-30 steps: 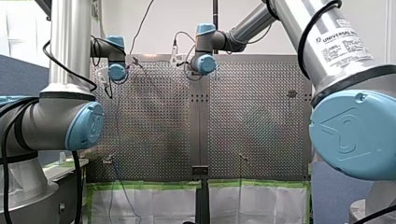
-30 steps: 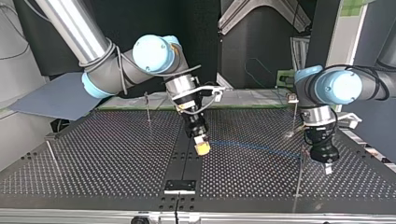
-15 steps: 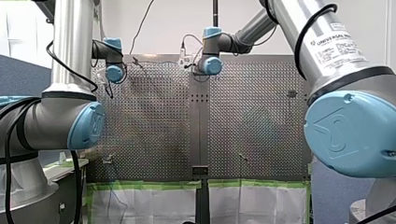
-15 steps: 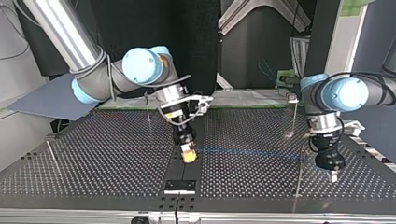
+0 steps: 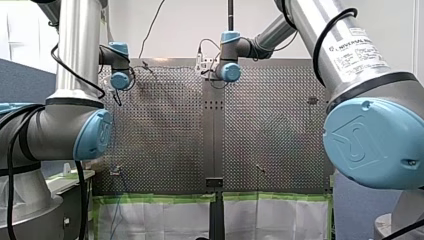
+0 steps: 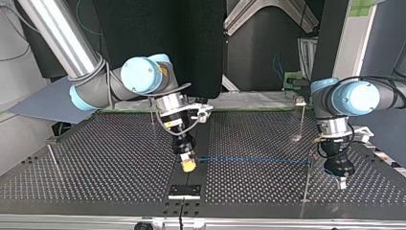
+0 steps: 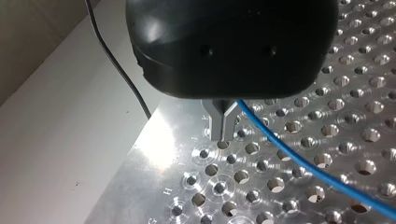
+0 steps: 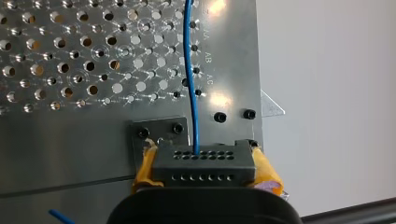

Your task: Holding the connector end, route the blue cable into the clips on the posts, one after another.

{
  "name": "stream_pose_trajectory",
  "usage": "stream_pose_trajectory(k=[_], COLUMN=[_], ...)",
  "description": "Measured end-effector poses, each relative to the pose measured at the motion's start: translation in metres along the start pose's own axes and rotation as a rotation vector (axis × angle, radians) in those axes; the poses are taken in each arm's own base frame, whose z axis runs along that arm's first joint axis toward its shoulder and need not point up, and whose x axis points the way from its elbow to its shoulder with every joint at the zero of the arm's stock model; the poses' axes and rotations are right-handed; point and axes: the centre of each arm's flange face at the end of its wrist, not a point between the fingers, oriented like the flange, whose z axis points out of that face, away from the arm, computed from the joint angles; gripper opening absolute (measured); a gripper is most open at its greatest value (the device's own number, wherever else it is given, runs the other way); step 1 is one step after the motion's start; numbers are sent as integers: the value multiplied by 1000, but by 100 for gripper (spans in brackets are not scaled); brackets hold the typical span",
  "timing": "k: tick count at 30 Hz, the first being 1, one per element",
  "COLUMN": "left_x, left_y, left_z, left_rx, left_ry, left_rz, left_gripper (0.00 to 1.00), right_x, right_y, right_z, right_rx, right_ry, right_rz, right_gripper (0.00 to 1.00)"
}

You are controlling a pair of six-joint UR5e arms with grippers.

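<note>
cable (image 6: 253, 159) seemingly just above table (image 6: 95, 158)

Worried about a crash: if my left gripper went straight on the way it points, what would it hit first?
The perforated table, right ahead of the left gripper, near the table's edge. The gap looks small, though depth is unclear.

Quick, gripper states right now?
Left gripper: shut; the blue cable passes beside it, and whether it is pinched cannot be told.
Right gripper: shut on the connector.
</note>
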Motion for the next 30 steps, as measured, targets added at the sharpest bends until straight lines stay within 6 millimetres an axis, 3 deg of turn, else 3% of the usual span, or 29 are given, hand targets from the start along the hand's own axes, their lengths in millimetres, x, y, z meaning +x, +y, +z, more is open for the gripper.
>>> stream_pose_trajectory(k=[2,3,4,6,8,9,11,12,13,14,15,17,30], left_x=[0,0,0,0,1,1,1,1,1,1,1,2,-5], left_y=[0,0,0,-1,-1,-2,-2,-2,-2,-2,-2,-1,1], left_z=[0,0,0,0,0,0,0,1,1,1,0,-1,-16], left_rx=[1,1,3,11,19,23,29,33,37,39,40,35,-87], left_ry=[0,0,1,5,8,11,14,16,18,20,23,30,78], left_rz=[-1,-2,-5,-13,-24,-30,-37,-40,-41,-41,-40,-36,16], left_gripper=[11,11,20,20,29,29,48,48,66,77,77,100,100], right_x=[0,-1,-1,-1,-1,-1,-1,-1,-1,-1,-1,-1,-2], right_y=[5,6,7,8,9,9,9,9,9,9,9,9,10], right_z=[1,1,1,1,2,1,1,1,1,1,1,1,1], right_rx=[-4,-5,-6,-6,-6,-5,-5,-4,-4,-4,-3,-3,-5], right_ry=[0,-1,-1,-1,-1,-2,-3,-4,-4,-5,-5,-6,-11], right_rz=[0,0,0,0,0,0,0,0,0,0,0,0,0], right_gripper=[0,0,0,0,0,0,0,0,0,0,0,0,0])
